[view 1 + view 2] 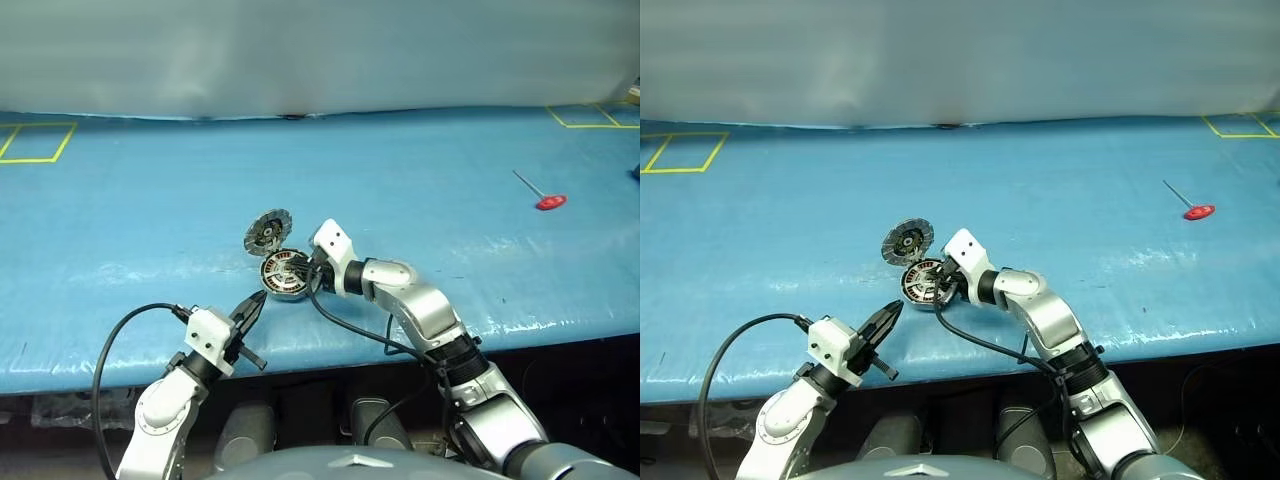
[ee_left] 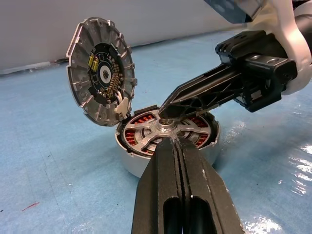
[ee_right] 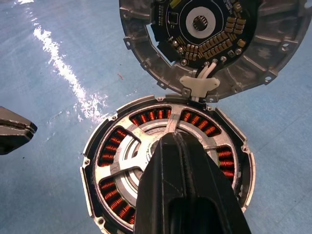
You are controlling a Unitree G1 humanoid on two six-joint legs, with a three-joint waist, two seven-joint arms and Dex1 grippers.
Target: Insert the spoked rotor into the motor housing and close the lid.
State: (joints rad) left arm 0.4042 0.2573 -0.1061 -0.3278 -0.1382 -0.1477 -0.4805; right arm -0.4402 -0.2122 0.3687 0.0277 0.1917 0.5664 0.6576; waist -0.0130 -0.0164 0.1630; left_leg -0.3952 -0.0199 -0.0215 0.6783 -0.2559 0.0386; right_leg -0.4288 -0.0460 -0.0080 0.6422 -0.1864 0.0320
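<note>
Two end effectors are meeting at one small motor near the front edge of a blue-covered desk [image 1: 420, 170]. Starting at the far left, yellow tape [image 1: 38, 142] is marking out a square on the blue cover. Further in, the left end effector [image 1: 254, 309] is pointing up and to the right toward the motor, its black fingers [image 2: 183, 195] pressed together with nothing between them, the tips just beside the near wall of the motor housing [image 1: 285, 277]. The housing is sitting flat on the desk, and the spoked rotor [image 3: 127, 161] is lying inside it, its silver spokes crossing over the ring of copper-brown windings [image 3: 155, 115]. The lid [image 1: 268, 232] is standing open, tilted upright at the far left edge of the housing where it is joined, its dark inner face with a small circuit board [image 3: 204, 27] turned toward the robot. Just to the right, the right end effector [image 1: 316, 268] is reaching in from the right, its fingers [image 3: 183, 185] likewise closed tight and gripping nothing, their tips resting over the rotor's central hub; whether they are actually touching it is unclear. Far off to the right, well apart from the motor, a red-handled tool [image 1: 541, 192] with a thin metal shaft is lying on the cover, and more yellow tape [image 1: 590, 117] is showing at the far right corner.
</note>
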